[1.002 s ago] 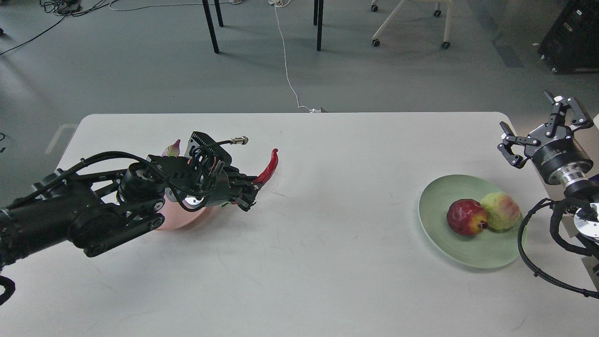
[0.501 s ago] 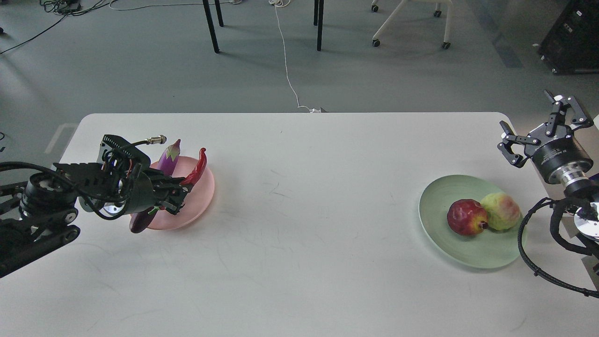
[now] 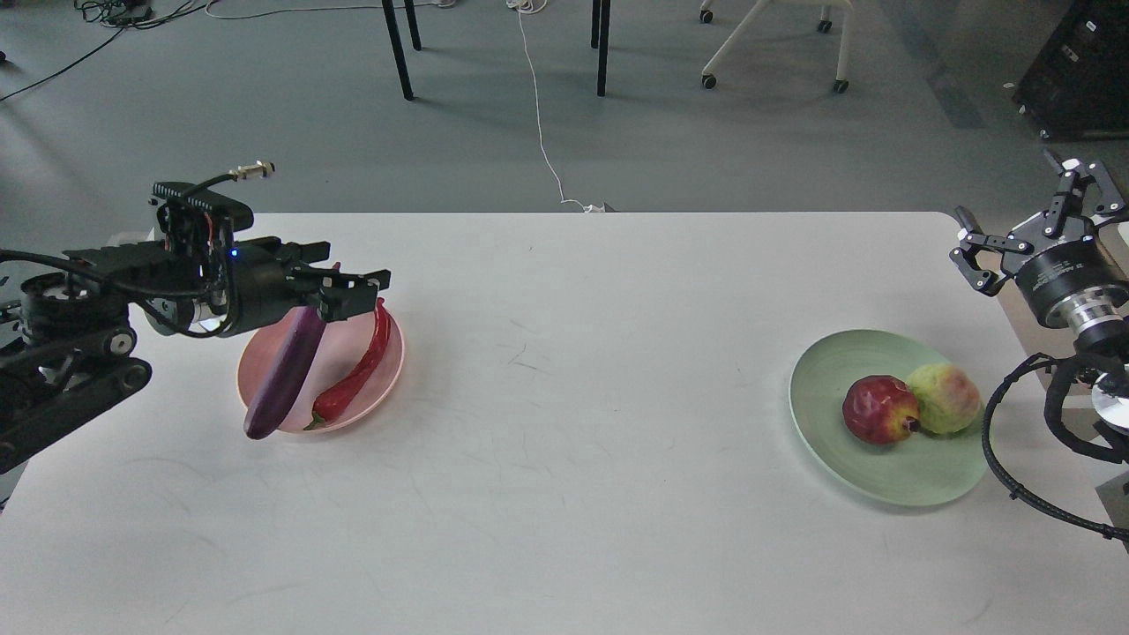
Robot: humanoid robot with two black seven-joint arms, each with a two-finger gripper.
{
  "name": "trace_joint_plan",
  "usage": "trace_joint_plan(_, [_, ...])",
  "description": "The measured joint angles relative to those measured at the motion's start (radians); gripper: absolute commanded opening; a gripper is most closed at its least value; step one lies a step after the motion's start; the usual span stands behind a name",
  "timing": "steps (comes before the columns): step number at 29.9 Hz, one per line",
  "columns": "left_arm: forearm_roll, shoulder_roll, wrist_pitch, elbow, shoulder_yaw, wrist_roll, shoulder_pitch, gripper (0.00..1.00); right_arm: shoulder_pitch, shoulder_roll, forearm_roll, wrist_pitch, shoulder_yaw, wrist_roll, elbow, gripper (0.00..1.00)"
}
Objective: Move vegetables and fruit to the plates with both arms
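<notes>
The purple eggplant (image 3: 284,370) and the red chili pepper (image 3: 355,375) lie side by side on the pink plate (image 3: 390,369) at the left. My left gripper (image 3: 357,287) hovers well above the plate, open and empty. The dark red fruit (image 3: 878,408) and the yellow-green fruit (image 3: 944,398) sit touching on the green plate (image 3: 882,476) at the right. My right gripper (image 3: 1032,225) is raised beyond the table's right edge, open and empty.
The white table (image 3: 573,441) spans the view. The floor behind holds chair legs (image 3: 397,48), a white cable (image 3: 540,115) and a wheeled chair (image 3: 776,44). My right arm's black cable (image 3: 1014,476) loops beside the green plate.
My left gripper carried the chili left from mid-table to the pink plate, released it there beside the eggplant, then rose and opened. My right gripper shifted slightly up and right.
</notes>
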Motion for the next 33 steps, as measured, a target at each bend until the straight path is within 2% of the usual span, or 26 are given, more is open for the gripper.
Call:
trace_joint_plan(6, [-0.366,-0.127,0.015,0.048,-0.041,-0.006,-0.006,0.98,0.009,-0.020,0.000,0.000,0.047,0.000,-0.003,0.99])
trace_joint_plan(11, [-0.620,-0.255,0.104,0.143,-0.135,-0.016,-0.009,0.98,0.041,-0.021,0.000,0.000,0.050,-0.011,-0.007,0.99])
trace_joint_plan(18, [-1.056,-0.401,0.122,0.348,-0.240,-0.020,-0.016,0.98,0.157,0.064,0.009,0.000,0.056,-0.081,-0.043,0.99])
trace_joint_plan(23, [-1.285,-0.454,0.118,0.466,-0.285,-0.050,-0.025,0.98,0.205,0.124,0.030,0.000,0.077,-0.137,-0.052,0.99])
trace_joint_plan(26, [-1.431,-0.489,0.076,0.599,-0.321,-0.052,-0.027,0.98,0.206,0.165,0.063,0.000,0.126,-0.144,-0.053,0.99])
trace_joint_plan(29, [-1.580,-0.527,-0.032,0.735,-0.352,-0.058,-0.028,0.98,0.180,0.203,0.116,0.000,0.162,-0.142,-0.054,0.99])
trace_joint_plan(33, [-1.741,-0.564,-0.119,0.798,-0.370,-0.094,-0.016,0.98,0.137,0.246,0.143,0.000,0.171,-0.129,-0.067,0.99])
